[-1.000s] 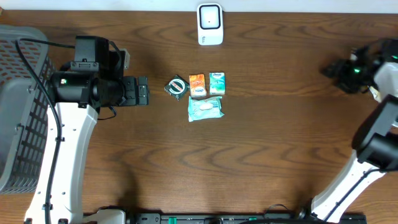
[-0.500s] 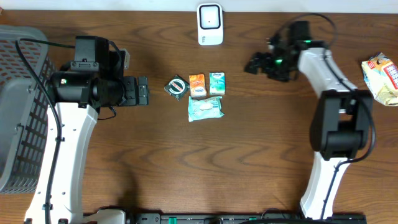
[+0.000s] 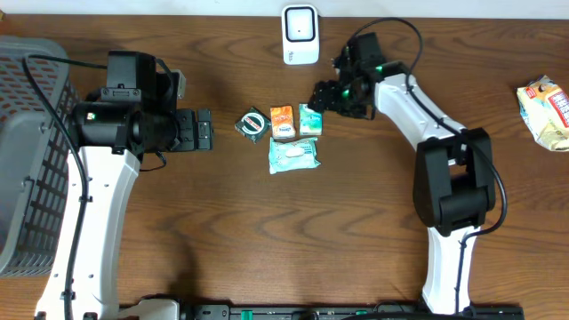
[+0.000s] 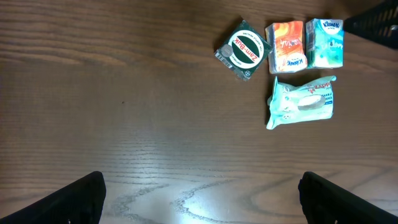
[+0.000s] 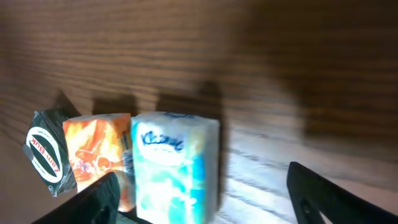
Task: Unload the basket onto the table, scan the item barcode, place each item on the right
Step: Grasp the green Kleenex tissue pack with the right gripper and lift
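worktop [image 3: 356, 222]: dark wood, fills the overhead frame.
basket [image 3: 27, 178]: grey mesh, left edge of overhead, cut off by the frame; inside is hard to make out.
left arm [image 3: 98, 204]: runs up the left side, wrist ends centre-left, well apart from the items.
left jaws: wide apart. Only the two dark fingertips [image 4: 81, 199] show, in the lower corners of the left wrist view, with nothing between them.
right arm [image 3: 427, 111]: reaches from lower right up to upper centre, its head just right of the item cluster.
right jaws: apart, gripping nothing. One fingertip is in each lower corner of the right wrist view, which is blurred.
scanner [image 3: 300, 35]: white, top centre, upright. It is near the right arm's head.
snack bag [image 3: 544, 108]: right edge of overhead, partly cut off.
wipes pack [image 4: 301, 102]: pale teal, lying flat, just below the two small packs.
Kleenex pack [image 5: 174, 168]: teal, right end of the cluster. It sits between the right fingertips, nearer the left-hand one; its bottom is cut off by the frame.
orange pack [image 4: 286, 46]: just off the Kleenex pack's left side.
Zam-Buk tin [image 4: 244, 50]: left end of the cluster, tilted.
barcodes: can't make any out, the print is too small or blurred.
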Controlling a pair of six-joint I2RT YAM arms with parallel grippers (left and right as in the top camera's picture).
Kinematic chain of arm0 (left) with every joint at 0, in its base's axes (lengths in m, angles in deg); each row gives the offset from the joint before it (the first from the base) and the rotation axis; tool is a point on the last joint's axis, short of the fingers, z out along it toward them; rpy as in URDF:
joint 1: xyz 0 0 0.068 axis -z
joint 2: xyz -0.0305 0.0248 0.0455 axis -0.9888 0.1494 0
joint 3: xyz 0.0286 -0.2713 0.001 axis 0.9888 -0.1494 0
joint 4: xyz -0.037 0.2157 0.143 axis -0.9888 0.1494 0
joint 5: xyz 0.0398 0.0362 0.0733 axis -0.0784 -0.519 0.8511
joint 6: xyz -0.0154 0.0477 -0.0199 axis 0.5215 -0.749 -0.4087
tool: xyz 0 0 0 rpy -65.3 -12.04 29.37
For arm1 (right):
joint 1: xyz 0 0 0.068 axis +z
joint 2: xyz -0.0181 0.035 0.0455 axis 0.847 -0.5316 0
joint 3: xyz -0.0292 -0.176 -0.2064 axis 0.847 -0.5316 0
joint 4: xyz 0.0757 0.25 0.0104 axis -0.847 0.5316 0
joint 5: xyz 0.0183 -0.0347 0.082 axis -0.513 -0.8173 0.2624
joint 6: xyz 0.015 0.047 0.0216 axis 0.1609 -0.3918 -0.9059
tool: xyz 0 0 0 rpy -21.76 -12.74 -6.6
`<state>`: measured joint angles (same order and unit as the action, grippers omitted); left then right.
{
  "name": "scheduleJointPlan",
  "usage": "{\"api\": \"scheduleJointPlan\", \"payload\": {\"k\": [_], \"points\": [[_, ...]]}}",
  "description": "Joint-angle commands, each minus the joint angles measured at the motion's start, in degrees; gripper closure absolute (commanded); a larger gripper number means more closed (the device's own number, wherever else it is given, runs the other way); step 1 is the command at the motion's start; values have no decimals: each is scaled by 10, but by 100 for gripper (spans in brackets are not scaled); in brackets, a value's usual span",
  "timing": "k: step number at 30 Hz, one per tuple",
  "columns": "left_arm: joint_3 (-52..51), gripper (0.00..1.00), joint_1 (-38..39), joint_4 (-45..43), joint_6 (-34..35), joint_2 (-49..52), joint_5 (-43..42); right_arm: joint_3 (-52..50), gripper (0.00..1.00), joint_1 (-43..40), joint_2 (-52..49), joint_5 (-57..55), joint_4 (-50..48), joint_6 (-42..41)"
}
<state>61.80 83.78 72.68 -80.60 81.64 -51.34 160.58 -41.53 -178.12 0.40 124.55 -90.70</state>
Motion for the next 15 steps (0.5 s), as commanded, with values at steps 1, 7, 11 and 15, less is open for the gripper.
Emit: {"api": "scheduleJointPlan", "payload": {"k": [1,7,11,15], "points": [[-2,2,2,3,-1,1,5,-1,28,6,-7,-11,-1,-39],[-2,2,2,3,-1,1,5,-1,30,8,-33,17,9,-42],[-2,3,2,3,-1,1,5,-1,32,8,-54,47,12,-42],[-2,2,2,3,-1,1,5,-1,34,10,-73,55,12,-42]]}}
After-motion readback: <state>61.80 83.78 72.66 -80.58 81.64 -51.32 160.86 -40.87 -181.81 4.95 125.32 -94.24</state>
